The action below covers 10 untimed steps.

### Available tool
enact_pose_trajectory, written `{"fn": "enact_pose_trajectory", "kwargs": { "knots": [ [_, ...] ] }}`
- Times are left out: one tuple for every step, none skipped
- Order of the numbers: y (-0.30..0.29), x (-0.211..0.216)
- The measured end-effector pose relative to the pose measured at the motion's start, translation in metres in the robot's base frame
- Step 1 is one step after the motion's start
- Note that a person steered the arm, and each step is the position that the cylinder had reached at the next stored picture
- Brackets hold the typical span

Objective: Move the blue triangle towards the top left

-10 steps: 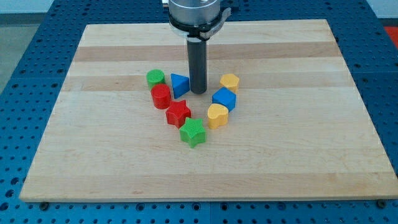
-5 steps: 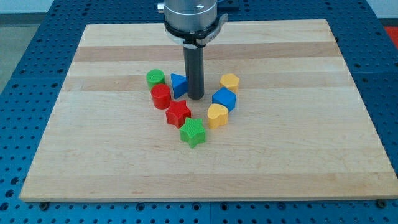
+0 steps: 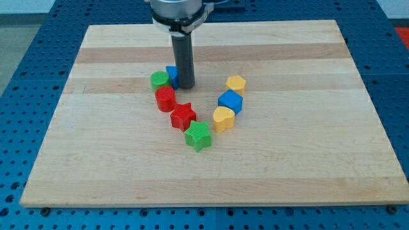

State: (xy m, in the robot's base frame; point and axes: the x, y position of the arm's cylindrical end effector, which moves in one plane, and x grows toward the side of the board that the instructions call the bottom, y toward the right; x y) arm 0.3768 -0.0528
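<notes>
The blue triangle [image 3: 170,75] lies on the wooden board [image 3: 287,160], above centre, mostly hidden behind my rod. My tip [image 3: 185,86] rests against its right side. The triangle touches the green cylinder [image 3: 160,80] on its left. The red cylinder [image 3: 165,99] sits just below them.
A red star [image 3: 183,116] and a green star [image 3: 198,136] lie below the red cylinder. To the view's right are a yellow hexagon-like block [image 3: 236,84], a blue cube [image 3: 231,101] and a yellow heart-like block [image 3: 223,119].
My tip has moved up and to the left, pushing the blue triangle up-left until it touches the green cylinder. The other blocks have not moved.
</notes>
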Motion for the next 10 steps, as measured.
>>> {"fn": "enact_pose_trajectory", "kwargs": {
  "knots": [
    [0.0,-0.034],
    [0.0,-0.046],
    [0.0,-0.047],
    [0.0,-0.049],
    [0.0,-0.044],
    [0.001,-0.028],
    [-0.001,-0.021],
    [-0.015,-0.05],
    [-0.027,-0.065],
    [-0.04,-0.066]
  ]
}}
